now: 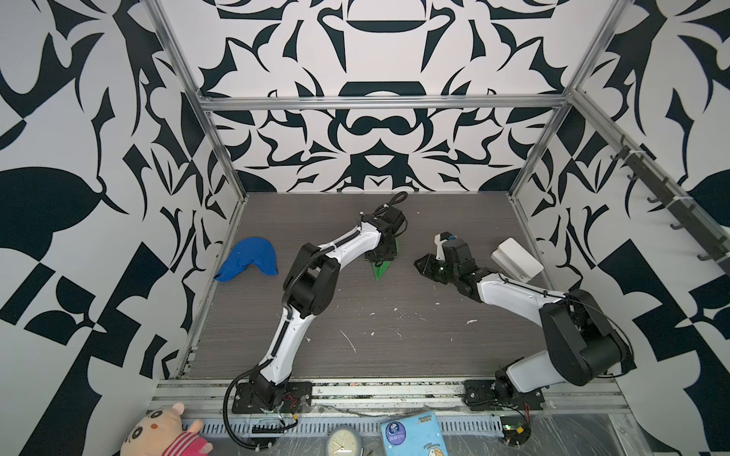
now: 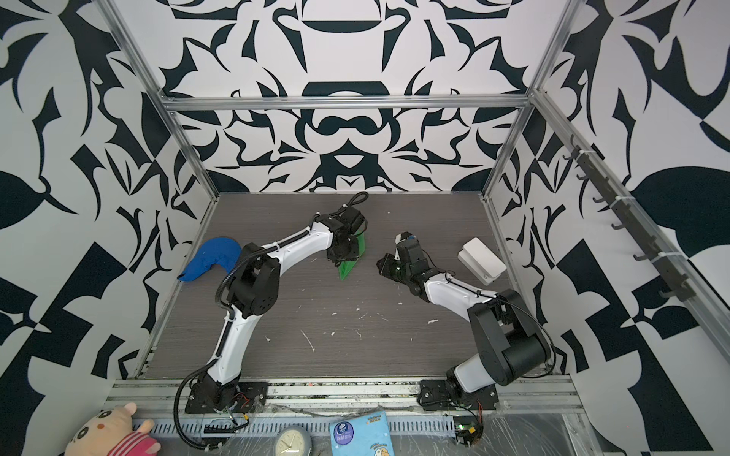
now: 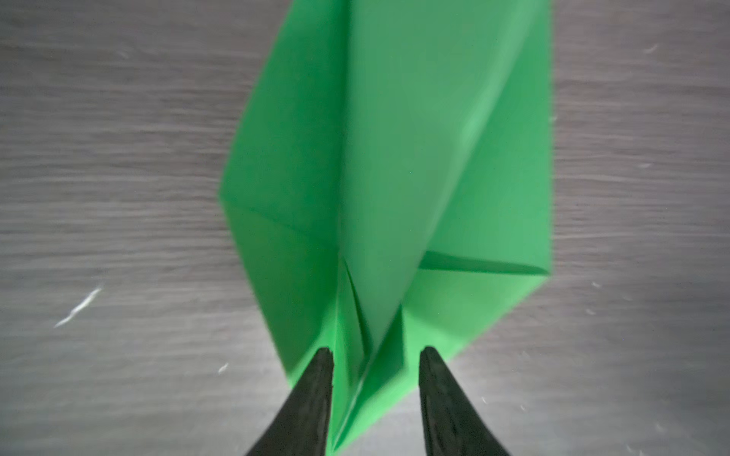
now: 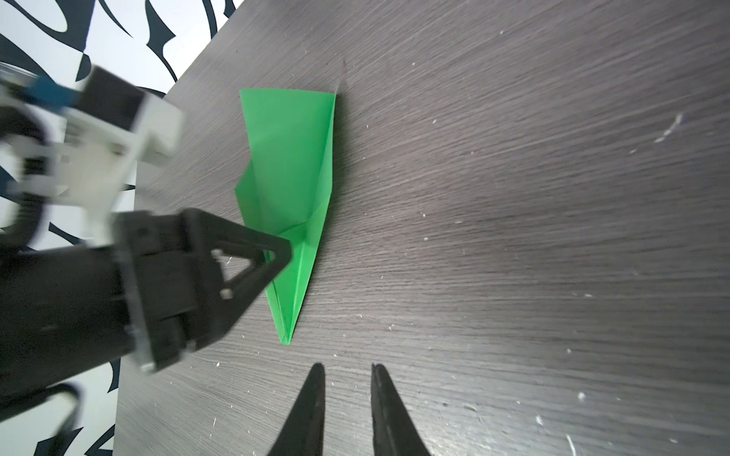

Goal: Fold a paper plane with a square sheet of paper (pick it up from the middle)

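One paper plane (image 3: 395, 158) between the left pincer's (image 3: 377, 350) spread tips

Both top views are bright and evenly lit from above, with only soft, faint shadows on the table (image 1: 395, 347). The frame rails (image 1: 379, 102) look straight. In the left wrist view, motion blur streaks the table grain and softens the paper plane (image 3: 387, 177). In the right wrist view the paper plane (image 4: 292, 177) is sharp and casts a narrow dark shadow, while the left arm (image 4: 98, 130) is blurred.
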